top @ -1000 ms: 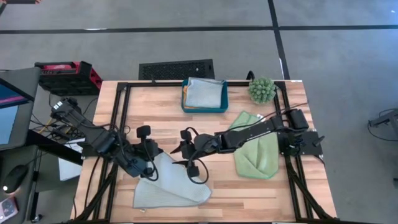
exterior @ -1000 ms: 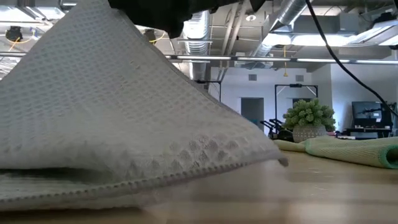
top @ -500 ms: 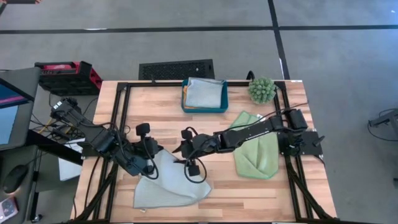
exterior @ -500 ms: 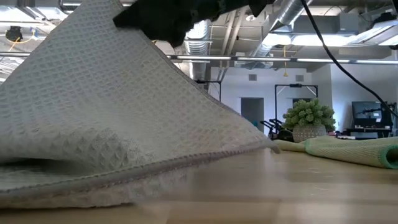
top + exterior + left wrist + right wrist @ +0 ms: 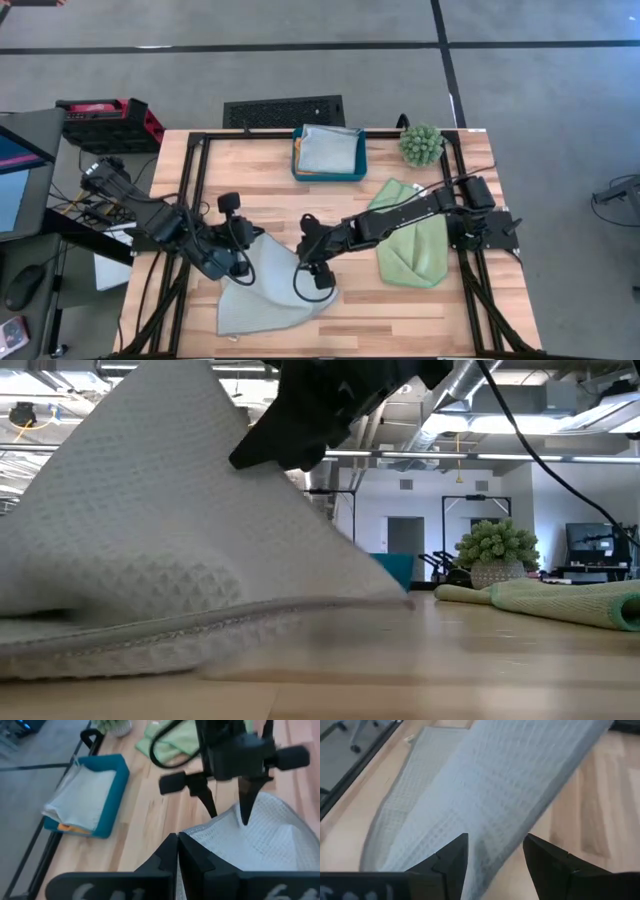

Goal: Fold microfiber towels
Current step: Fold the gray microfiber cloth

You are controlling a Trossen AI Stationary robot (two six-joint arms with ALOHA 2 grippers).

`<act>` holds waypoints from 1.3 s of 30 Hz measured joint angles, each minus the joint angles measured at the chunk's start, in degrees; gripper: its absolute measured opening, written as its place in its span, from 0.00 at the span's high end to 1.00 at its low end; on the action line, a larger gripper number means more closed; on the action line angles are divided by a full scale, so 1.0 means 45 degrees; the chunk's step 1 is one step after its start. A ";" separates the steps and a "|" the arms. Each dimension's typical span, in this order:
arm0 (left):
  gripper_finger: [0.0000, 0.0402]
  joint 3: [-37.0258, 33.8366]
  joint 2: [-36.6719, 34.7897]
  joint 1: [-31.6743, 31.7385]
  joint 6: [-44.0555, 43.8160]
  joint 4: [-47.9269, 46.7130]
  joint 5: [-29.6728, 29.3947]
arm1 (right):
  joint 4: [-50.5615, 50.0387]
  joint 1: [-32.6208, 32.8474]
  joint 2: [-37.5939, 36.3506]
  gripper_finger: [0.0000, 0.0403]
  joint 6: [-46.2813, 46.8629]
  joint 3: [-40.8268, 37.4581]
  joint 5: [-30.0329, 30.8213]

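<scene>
Near the table's front edge, the pale grey-blue waffle-weave towel [image 5: 268, 290] hangs pinched in the closed left gripper [image 5: 236, 268]; the right gripper [image 5: 312, 268], fingers spread and empty, straddles its right-hand edge.

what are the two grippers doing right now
Left gripper: shut on the grey-blue towel, lifting a corner.
Right gripper: open, over the same towel, holding nothing.

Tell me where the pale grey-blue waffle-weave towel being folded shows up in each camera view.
High view: pale grey-blue waffle-weave towel lies at lower centre, between both arms.
Low view: it fills the left half as a raised tent.
Left wrist view: lower right, beyond the shut left gripper.
Right wrist view: a diagonal band across the centre, above the open right gripper.
Shared landmark: light green towel.
</scene>
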 joint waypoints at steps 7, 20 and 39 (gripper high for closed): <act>1.00 0.1169 -0.0002 -0.0003 0.0957 -0.0079 -0.0125 | -0.0972 0.0069 -0.0010 0.47 0.0102 0.0000 -0.0186; 1.00 0.2604 -0.0006 -0.0003 0.0740 -0.2624 -0.0792 | -0.3397 0.0566 -0.0010 0.48 0.0618 0.0000 -0.0225; 1.00 0.2668 -0.0006 0.0002 0.0404 -0.2958 -0.0720 | -0.3807 0.0669 -0.0010 0.96 -0.0134 0.0000 -0.1090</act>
